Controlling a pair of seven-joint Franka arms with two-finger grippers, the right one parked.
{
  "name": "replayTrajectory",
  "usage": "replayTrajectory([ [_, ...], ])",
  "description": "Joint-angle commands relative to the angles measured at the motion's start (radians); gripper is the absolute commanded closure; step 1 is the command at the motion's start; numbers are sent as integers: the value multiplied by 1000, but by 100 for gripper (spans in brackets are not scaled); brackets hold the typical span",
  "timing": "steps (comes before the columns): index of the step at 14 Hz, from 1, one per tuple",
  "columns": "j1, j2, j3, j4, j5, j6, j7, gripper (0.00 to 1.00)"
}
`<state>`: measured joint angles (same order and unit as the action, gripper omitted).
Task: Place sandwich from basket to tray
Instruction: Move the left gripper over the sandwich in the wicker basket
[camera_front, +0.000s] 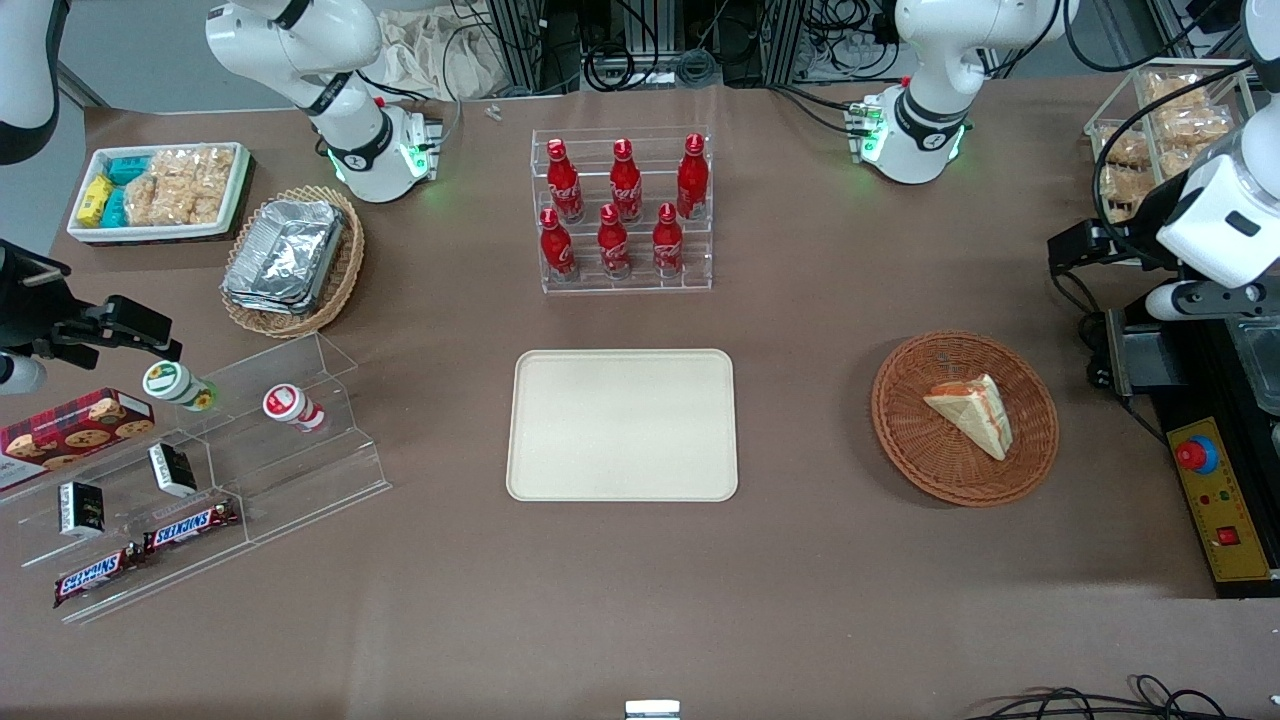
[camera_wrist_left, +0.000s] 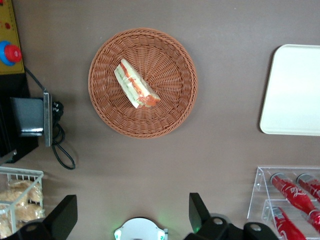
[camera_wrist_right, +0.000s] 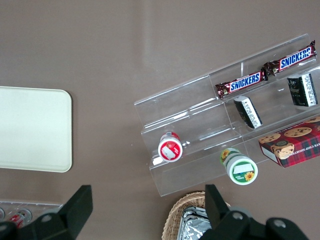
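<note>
Sitting in your basket (camera_front: 965, 418) is the sandwich (camera_front: 972, 411), untouched, toward the working arm's end of the table. Your gripper (camera_wrist_left: 131, 212) hangs high above, off the basket's edge, fingers (camera_wrist_left: 64, 212) spread wide and holding nothing. The tray (camera_front: 622, 424) lies bare mid-table.

Desk (camera_front: 800, 560): flat matte brown. Basket (camera_front: 1030, 440): reddish-brown woven wicker. Sandwich (camera_front: 968, 412): pale white bread, red-orange and green filling stripes along the edge. Tray (camera_front: 622, 425): plain cream-beige. Gripper (camera_wrist_left: 132, 212): black fingers, spread wide, high above the desk near the basket. Bottles (camera_front: 620, 205): red with white script, in a clear acrylic rack (camera_front: 700, 280).
</note>
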<state>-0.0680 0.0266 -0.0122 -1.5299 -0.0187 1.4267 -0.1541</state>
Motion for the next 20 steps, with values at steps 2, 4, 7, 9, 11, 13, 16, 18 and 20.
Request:
replayTrajectory([
  [2, -1, 16, 3, -6, 0, 5, -190, 0],
  [4, 1, 45, 3, -13, 0, 11, -313, 0],
  [7, 5, 55, 9, -74, 13, 78, -396, 0],
  [9, 5, 47, 26, -148, 14, 151, -461, 0],
  [11, 4, 45, 32, -214, 16, 210, -492, 0],
  [13, 5, 44, 37, -287, 20, 295, -547, 0],
  [16, 5, 47, 46, -422, 22, 479, -605, 0],
  [18, 13, 53, 57, -492, 22, 593, -617, 0],
  [20, 13, 73, 57, -548, 22, 694, -633, 0],
])
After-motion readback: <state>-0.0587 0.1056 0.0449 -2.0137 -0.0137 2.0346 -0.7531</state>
